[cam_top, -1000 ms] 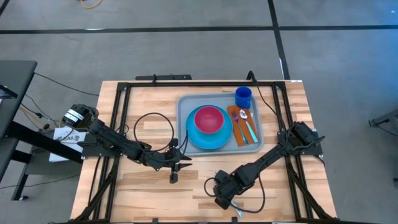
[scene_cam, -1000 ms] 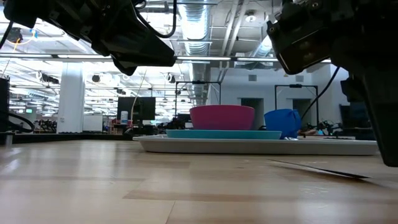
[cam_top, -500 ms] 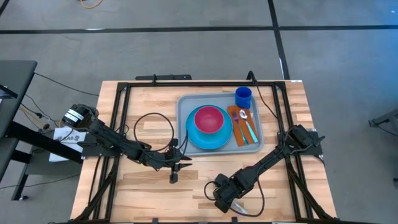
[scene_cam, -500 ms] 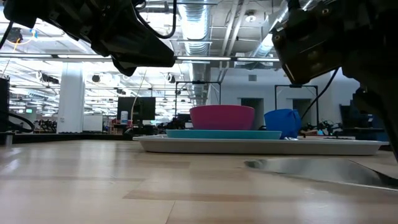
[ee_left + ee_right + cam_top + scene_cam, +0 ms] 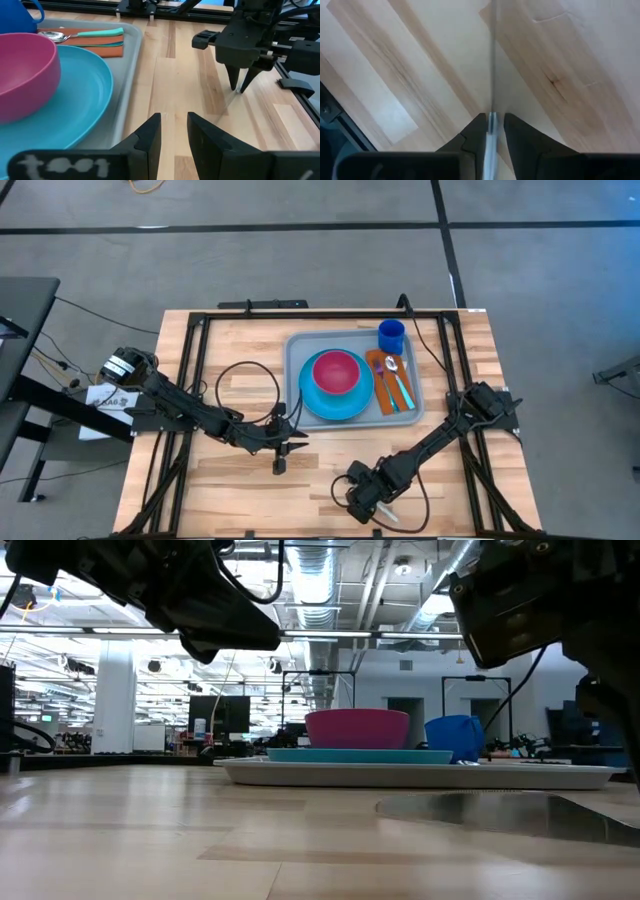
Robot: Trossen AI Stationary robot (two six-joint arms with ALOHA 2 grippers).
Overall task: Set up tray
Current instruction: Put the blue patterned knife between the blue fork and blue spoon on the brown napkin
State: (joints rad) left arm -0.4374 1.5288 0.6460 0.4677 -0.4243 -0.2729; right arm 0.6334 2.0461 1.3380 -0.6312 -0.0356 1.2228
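Overhead, the bench (image 5: 240, 380) is a pale wood-plank top framed by black rails, standing on a grey floor crossed by dark lines. Seen level across the planks, the room behind is a wide hall with ceiling ducts, strip lights, pillars and dark monitors. The tray (image 5: 296, 355) lies flat on the far middle part of the bench. On it sit a bright-blue plate (image 5: 345, 406) with a pink bowl (image 5: 336, 370) on top, an orange napkin (image 5: 379, 392) carrying a spoon (image 5: 393, 367) and teal-handled cutlery, and a blue cup (image 5: 391, 336) at the far corner.

The left tool (image 5: 281, 467) hangs over the bench just off the tray's near left corner; its wrist view shows its fingers (image 5: 152, 133) a narrow gap apart with nothing between them. The right tool (image 5: 384, 505) is at the bench's near edge, well apart from the tray, its fingers (image 5: 516, 129) closing on a thin shiny strip that shows edge-on (image 5: 492, 65); what the strip is cannot be told.

Compared with a second ago, the right tool has moved nearer the bench's front edge, and in the level view a broad shiny patch (image 5: 470, 810) now lies on the wood where only a thin dark line showed. The left arm and everything on the tray have not moved.
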